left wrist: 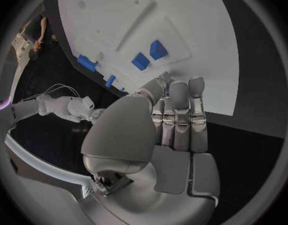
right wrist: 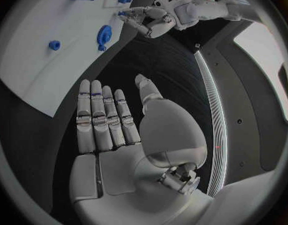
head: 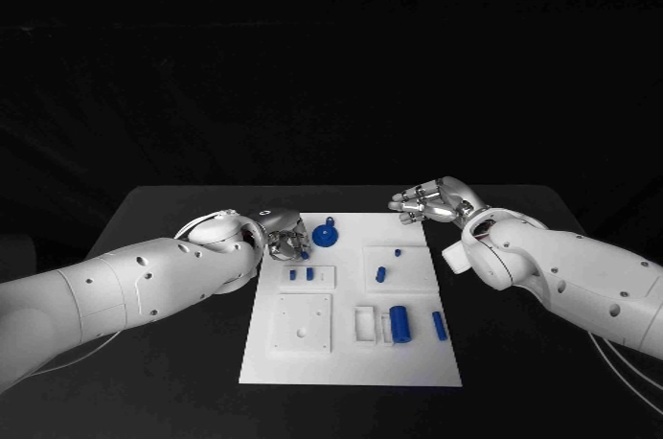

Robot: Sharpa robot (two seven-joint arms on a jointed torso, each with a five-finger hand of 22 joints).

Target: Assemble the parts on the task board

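Task board [head: 353, 362] lies flat at the middle of the black table [head: 166, 209], long side running away from the robot. Left hand [head: 284, 236] hovers at the board's far left corner, fingers straight and side by side in the wrist view, a small blue piece held (thumb crosses in front of the palm there). Right hand [head: 431, 201] sits just beyond the board's far right corner, over bare table, fingers extended and slightly spread, palm empty. Parts on the board: a round blue disc with a stem [head: 326, 234] near the far edge, close beside the left hand; two small blue blocks [head: 311, 273] on a raised white pad; two small blue pieces [head: 384, 274] on the right-hand pad; a blue cylinder [head: 400, 323] lying beside a white rectangular frame [head: 365, 324]; a thin blue pin [head: 440, 325] near the right edge. A plain white square plate [head: 303, 324] occupies the near left area.
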